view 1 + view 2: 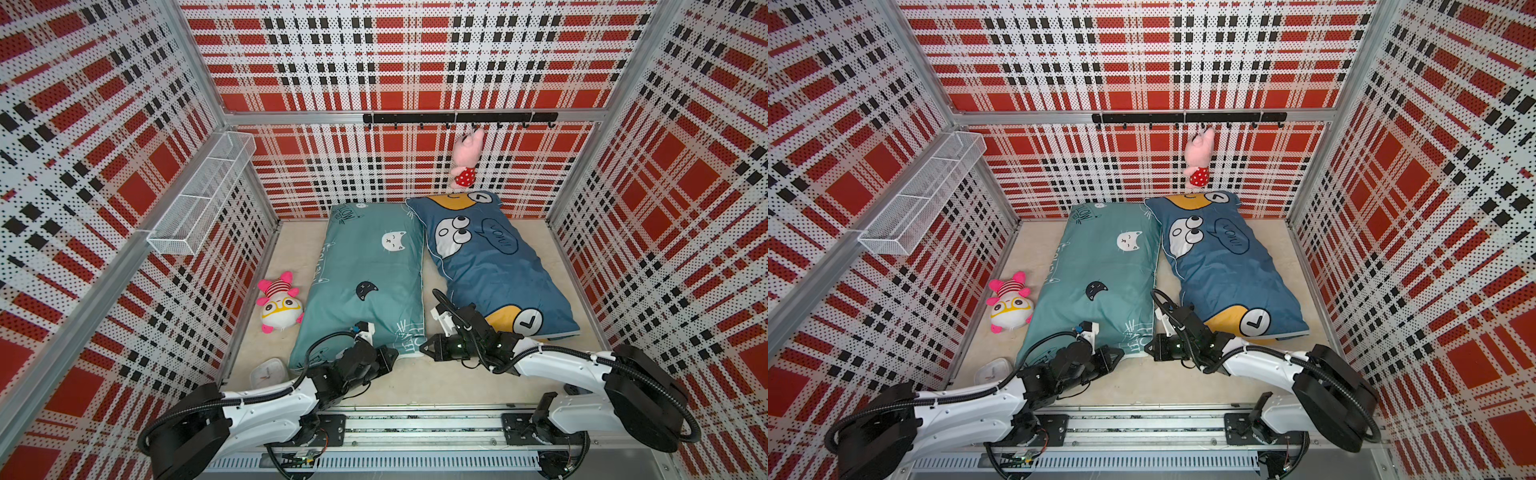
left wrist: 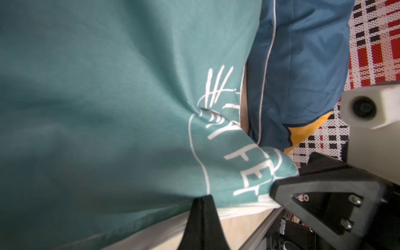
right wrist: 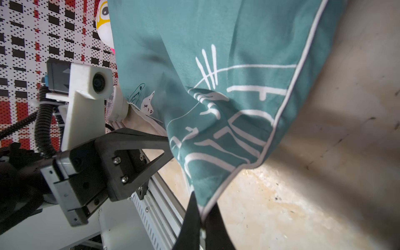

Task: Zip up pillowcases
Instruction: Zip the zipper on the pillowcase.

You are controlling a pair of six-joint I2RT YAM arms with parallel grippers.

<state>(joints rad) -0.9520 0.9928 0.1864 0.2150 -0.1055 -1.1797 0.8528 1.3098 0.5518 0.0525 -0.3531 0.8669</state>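
On the beige padded floor (image 1: 415, 386) of a plaid-walled enclosure lay two stuffed rectangular fabric pillows, side by side and touching at their far ends. To the left was the teal-green pillowcase with small cat faces and white lettering (image 1: 365, 266). To its right, slightly angled, was the darker blue pillowcase with yellow and white googly-eyed cartoon faces (image 1: 494, 270).

Both arms met at the teal-green pillowcase's near right corner. The left gripper (image 1: 394, 356) was closed tight, pinching the near edge of the teal fabric just beside that corner. Its wrist view showed black fingertips (image 2: 201, 220) pressed together, with cloth bunched above them. The right gripper (image 1: 423, 347) was also closed, its fingertips (image 3: 190, 223) nipping the white-piped corner tip. The two grippers sat near each other, tips facing. A strip of white inner fabric showed along the near edge — the zip itself could not be made out.

A pink-and-white plush toy with yellow glasses (image 1: 279, 305) lay left of the teal pillow, and a small white clock (image 1: 269, 372) sat by the left arm. A pink plush pig (image 1: 467, 158) hung from a black hook rail (image 1: 415, 117) — and a white wire-mesh basket (image 1: 203, 195) was fixed to the left wall.
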